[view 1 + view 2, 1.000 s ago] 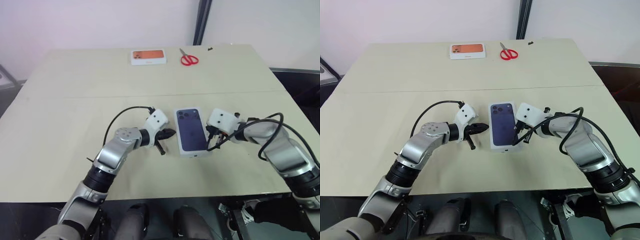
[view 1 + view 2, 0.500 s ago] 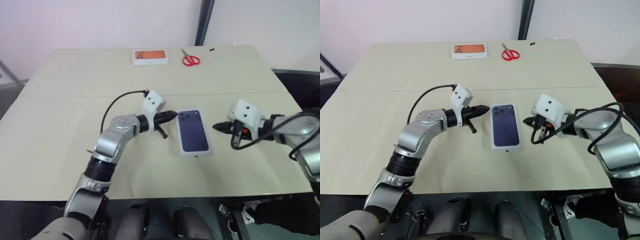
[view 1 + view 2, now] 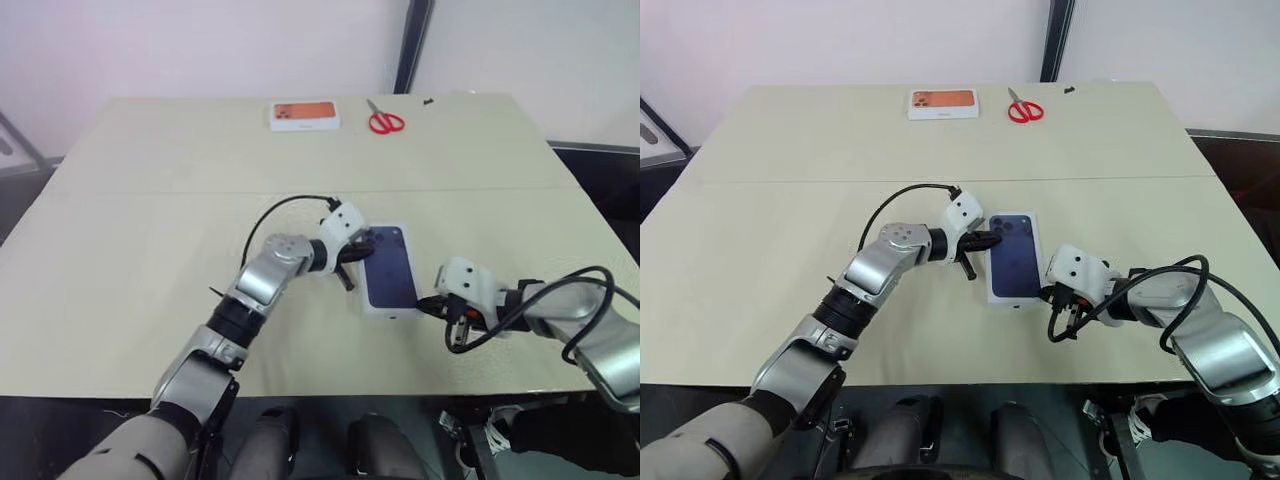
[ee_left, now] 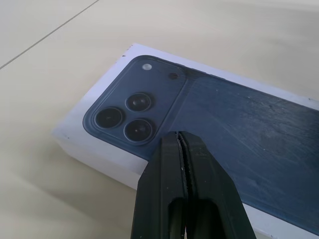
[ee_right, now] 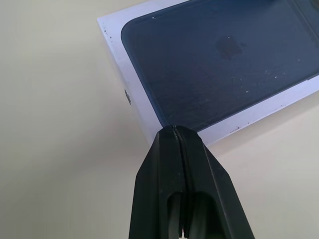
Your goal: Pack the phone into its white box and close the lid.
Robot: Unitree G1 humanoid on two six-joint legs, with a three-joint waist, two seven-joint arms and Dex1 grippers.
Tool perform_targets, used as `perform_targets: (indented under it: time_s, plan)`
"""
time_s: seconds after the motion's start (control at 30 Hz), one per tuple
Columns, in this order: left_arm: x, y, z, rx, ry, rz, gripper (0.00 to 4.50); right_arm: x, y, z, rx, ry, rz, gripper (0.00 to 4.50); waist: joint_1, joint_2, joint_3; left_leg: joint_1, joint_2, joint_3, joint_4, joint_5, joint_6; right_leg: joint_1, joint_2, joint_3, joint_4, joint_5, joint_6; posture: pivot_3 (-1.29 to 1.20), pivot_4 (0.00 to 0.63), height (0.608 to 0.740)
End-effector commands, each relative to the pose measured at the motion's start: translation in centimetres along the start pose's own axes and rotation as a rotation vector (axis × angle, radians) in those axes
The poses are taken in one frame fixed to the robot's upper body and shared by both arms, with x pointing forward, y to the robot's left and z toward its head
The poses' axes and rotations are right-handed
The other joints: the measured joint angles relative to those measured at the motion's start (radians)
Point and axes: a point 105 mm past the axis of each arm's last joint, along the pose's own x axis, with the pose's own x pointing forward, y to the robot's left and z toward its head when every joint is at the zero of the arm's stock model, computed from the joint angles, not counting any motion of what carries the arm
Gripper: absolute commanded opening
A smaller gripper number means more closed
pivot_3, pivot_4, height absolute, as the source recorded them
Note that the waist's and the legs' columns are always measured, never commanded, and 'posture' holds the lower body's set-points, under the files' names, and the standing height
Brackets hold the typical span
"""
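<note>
The white box lies flat at mid-table. Its top face shows a dark navy phone back with three lenses, flush inside a white border. That face is a print on the lid, not the phone itself. My left gripper is shut, its tip against the box's left long edge near the lens corner. My right gripper is shut, its tip at the box's near right corner. Neither holds anything.
A white box with an orange phone picture and red scissors lie at the table's far edge. A seam crosses the beige table behind the box. The table's front edge is nearer to me than my right gripper, some way off.
My left gripper has moved right, up to the box's left edge. My right gripper left the box's right side, swung out, then came back lower at the near right corner.
</note>
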Motion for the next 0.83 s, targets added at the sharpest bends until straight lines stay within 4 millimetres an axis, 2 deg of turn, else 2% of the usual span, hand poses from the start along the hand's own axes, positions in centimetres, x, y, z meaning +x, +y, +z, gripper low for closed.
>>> perform_targets:
  time_s: [0.03, 0.13, 0.23, 0.33, 0.4, 0.43, 0.6, 0.73, 0.83]
  plan:
    - [-0.2, 0.2, 0.5, -0.007, -0.040, 0.022, 0.05, -0.5, -1.5, 0.3, 0.007, -0.035, -0.083, 0.02, 0.000, 0.000, 0.000, 0.001, 0.000, 0.000, 0.000, 0.000, 0.000, 0.001, 0.000, 0.000, -0.001, 0.000, 0.000, 0.00, 0.150, 0.740]
    - [-2.5, 1.8, 2.4, -0.041, -0.177, 0.107, 0.05, -1.9, -4.6, 2.6, 0.021, -0.186, -0.228, 0.02, -0.007, 0.000, 0.000, 0.001, 0.000, 0.000, 0.000, 0.000, 0.000, 0.001, 0.000, 0.000, 0.000, 0.000, 0.000, 0.00, 0.150, 0.740]
    - [-6.9, 3.8, 2.7, -0.062, -0.265, 0.242, 0.05, -3.2, -8.0, 3.2, 0.082, -0.299, -0.367, 0.02, -0.019, 0.000, 0.000, -0.001, 0.000, 0.001, -0.002, 0.002, -0.003, -0.005, 0.000, 0.002, 0.002, 0.000, 0.000, 0.00, 0.150, 0.740]
    - [-9.0, 4.2, 2.4, -0.058, -0.269, 0.294, 0.05, -3.9, -9.6, 2.8, 0.150, -0.351, -0.392, 0.02, -0.023, 0.000, 0.000, -0.002, 0.000, 0.001, -0.003, 0.003, -0.005, -0.007, 0.000, 0.001, 0.003, 0.000, 0.000, 0.00, 0.150, 0.740]
    - [-12.8, 4.5, 0.3, -0.030, -0.223, 0.357, 0.05, -4.5, -10.9, 2.9, 0.263, -0.450, -0.386, 0.02, -0.025, 0.000, 0.000, -0.002, 0.000, 0.001, -0.003, 0.003, -0.005, -0.006, 0.000, 0.001, 0.003, 0.000, 0.000, 0.00, 0.150, 0.740]
    - [-13.9, 4.5, -0.3, -0.021, -0.201, 0.375, 0.05, -4.6, -11.4, 2.8, 0.298, -0.477, -0.380, 0.02, -0.030, 0.001, 0.000, -0.002, 0.000, 0.001, -0.003, 0.003, -0.004, -0.006, 0.000, 0.002, 0.002, 0.000, 0.000, 0.00, 0.150, 0.740]
    - [-18.5, 4.2, -3.1, -0.026, -0.096, 0.432, 0.05, -3.7, -10.9, 1.1, 0.301, -0.444, -0.299, 0.02, -0.018, 0.001, 0.000, -0.002, 0.000, 0.001, -0.004, 0.001, -0.001, -0.007, 0.000, 0.002, 0.002, 0.000, 0.000, 0.00, 0.150, 0.740]
    - [-20.3, 4.3, -4.0, -0.056, -0.080, 0.489, 0.05, -3.2, -10.2, 1.0, 0.300, -0.449, -0.235, 0.02, -0.008, 0.001, 0.000, -0.002, 0.000, 0.002, -0.003, 0.000, -0.001, -0.006, -0.001, 0.002, 0.002, 0.000, 0.000, 0.00, 0.150, 0.740]
    - [-20.8, 4.3, -4.3, -0.071, -0.084, 0.516, 0.05, -2.8, -9.8, 1.1, 0.291, -0.444, -0.202, 0.02, -0.007, 0.001, 0.000, -0.002, 0.000, 0.002, -0.003, 0.000, -0.001, -0.006, -0.001, 0.002, 0.002, 0.000, 0.000, 0.00, 0.150, 0.740]
